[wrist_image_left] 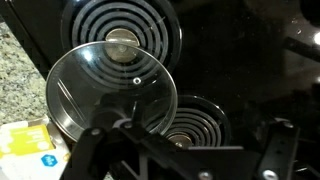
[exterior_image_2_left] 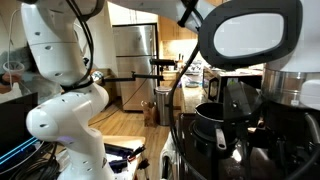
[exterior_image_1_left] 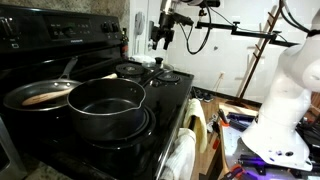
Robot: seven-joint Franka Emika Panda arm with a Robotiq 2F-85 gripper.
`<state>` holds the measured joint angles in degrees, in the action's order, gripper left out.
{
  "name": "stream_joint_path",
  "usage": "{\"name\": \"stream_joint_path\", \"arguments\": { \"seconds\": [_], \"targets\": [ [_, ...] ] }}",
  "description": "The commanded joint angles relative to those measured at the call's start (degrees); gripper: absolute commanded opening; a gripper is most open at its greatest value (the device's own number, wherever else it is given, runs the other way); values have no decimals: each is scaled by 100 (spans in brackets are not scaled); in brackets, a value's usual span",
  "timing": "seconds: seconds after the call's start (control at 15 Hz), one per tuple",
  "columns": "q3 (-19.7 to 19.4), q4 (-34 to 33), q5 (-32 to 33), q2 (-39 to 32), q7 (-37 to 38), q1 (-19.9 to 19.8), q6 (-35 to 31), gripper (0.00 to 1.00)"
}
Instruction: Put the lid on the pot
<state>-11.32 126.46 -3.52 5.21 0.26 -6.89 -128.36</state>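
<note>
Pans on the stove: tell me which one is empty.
The deep dark pot nearer the camera in an exterior view; the shallower, long-handled frying pan beside it holds something pale.

Black stove (exterior_image_1_left: 60,35), wooden floor (exterior_image_2_left: 125,124)

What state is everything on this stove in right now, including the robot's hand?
pot: uncovered, upright on the stove's front.
lid: off the pot, lying on the stovetop by the back burners.
hand: open, above the lid, holding nothing.
frying pan: uncovered, something pale inside.
burner coils: dark, not glowing.
</note>
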Motion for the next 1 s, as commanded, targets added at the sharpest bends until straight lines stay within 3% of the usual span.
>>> {"name": "stream_joint_path", "arguments": {
  "seconds": [0.0, 0.33, 0.73, 0.93],
  "targets": [
    [64, -205, 220, -244, 504, -154, -22, 100],
    [-59, -602, 345, -735, 1006, -314, -74, 100],
    [-124, -1270, -796, -1487, 18, -529, 226, 100],
    [-160, -1593, -633, -1773, 95, -610, 353, 100]
  ]
}}
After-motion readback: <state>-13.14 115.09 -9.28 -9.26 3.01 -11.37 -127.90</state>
